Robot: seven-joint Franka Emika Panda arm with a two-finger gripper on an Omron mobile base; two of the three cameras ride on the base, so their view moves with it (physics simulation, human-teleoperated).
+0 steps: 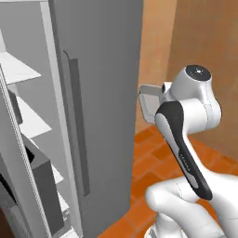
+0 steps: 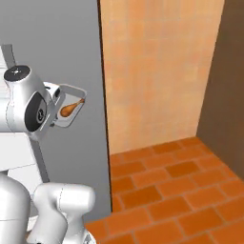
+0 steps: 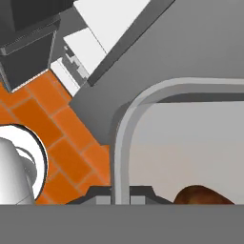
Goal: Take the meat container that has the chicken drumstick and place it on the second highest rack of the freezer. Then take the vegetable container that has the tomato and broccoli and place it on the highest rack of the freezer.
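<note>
Clamped on the near rim of the meat container (image 3: 125,143), with jaws drawn almost fully together on that thin wall and so gripping it at one edge, probably to leave the open tray free to slide flat onto a rack. Gripper (image 3: 121,199) low in the hand view, its dark tips either side of the pale rim. Just past the rim, inside the tray, the chicken drumstick (image 3: 202,195), only its brown thick end visible there. Carried off the floor and tilted on edge, apart from the freezer (image 1: 100,93) and level with the outer face of its closed door, not yet within the open compartment. Seen from the right base view, the whole tray (image 2: 71,107) with the drumstick (image 2: 70,109) lying across it, bone tip toward the upper rim, against the grey door face: proof that the right container is in hand. From the left base view, only the tray's back (image 1: 149,103), contents hidden behind the arm, but also what the right lacks: the open side of the freezer with white shelves (image 1: 18,69) stacked to the left of the door handle (image 1: 79,125), and dark door bins (image 1: 44,186) below. Judged as mid-carry toward the second highest rack; swing around the closed door's edge likely needed first, with the tilt a risk of spilling the drumstick.
</note>
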